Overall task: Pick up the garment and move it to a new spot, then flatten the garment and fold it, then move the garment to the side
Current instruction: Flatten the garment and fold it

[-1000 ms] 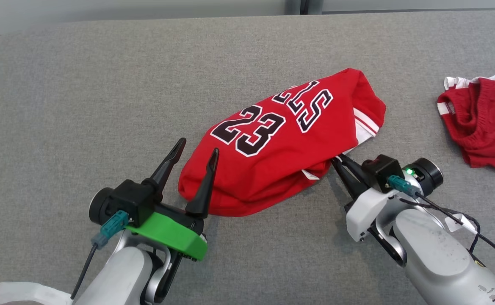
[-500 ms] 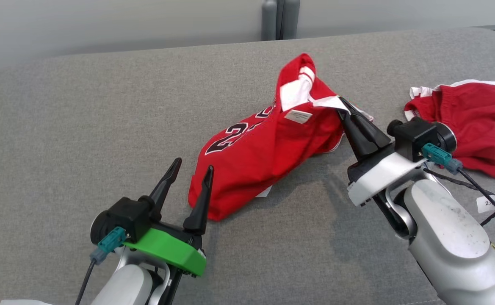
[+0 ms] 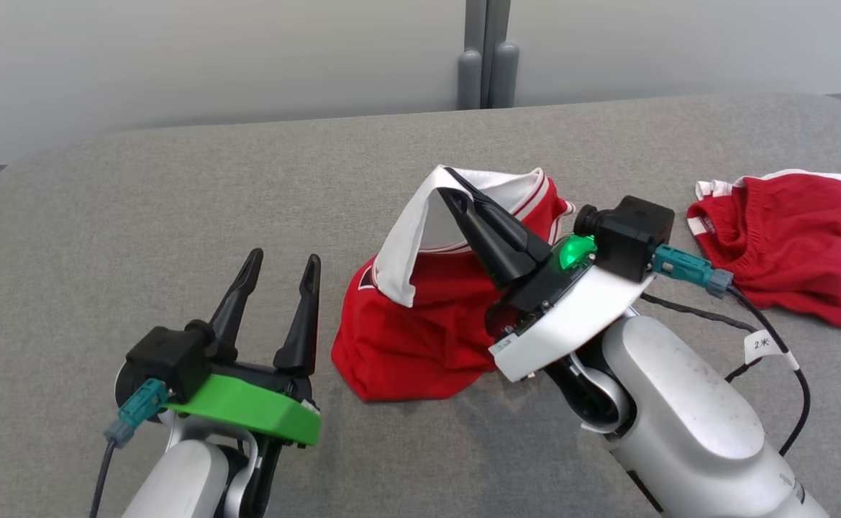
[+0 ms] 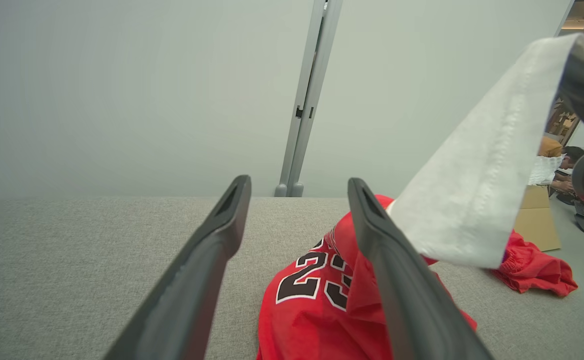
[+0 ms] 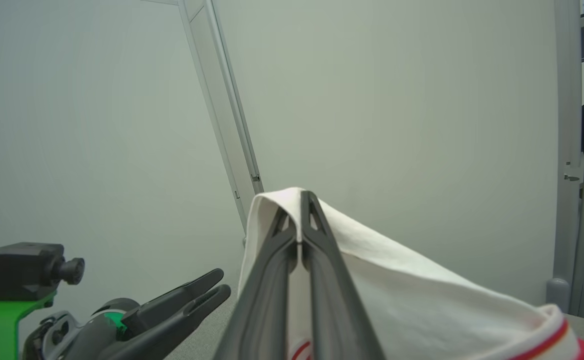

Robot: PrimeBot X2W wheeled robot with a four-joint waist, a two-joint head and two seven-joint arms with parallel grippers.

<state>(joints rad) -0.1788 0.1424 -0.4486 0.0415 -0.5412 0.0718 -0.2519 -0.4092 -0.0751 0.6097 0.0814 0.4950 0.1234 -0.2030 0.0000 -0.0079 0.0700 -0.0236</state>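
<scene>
The garment [image 3: 420,338], a red jersey with white trim and a black 23 [image 4: 316,280], lies bunched on the grey padded table [image 3: 175,201]. My right gripper [image 3: 452,176] is shut on its white edge and holds that edge up above the table, so the cloth hangs from the fingertips like a tent. In the right wrist view the pinched white fabric [image 5: 396,295] drapes over the shut right gripper [image 5: 304,195]. My left gripper [image 3: 283,257] stands open just left of the jersey, holding nothing; its fingers [image 4: 212,260] frame the cloth.
A second red garment [image 3: 787,237] with white trim lies at the table's right. A pale wall with a grey post [image 3: 485,65] runs behind the table. A black cable [image 3: 773,345] trails off my right arm. A cardboard box [image 4: 536,220] and a person [image 4: 556,160] are far off.
My right gripper has risen and moved left with the jersey's edge, lifting the cloth off the table and hiding the number from the head. The head camera has tilted up. The left gripper stays open.
</scene>
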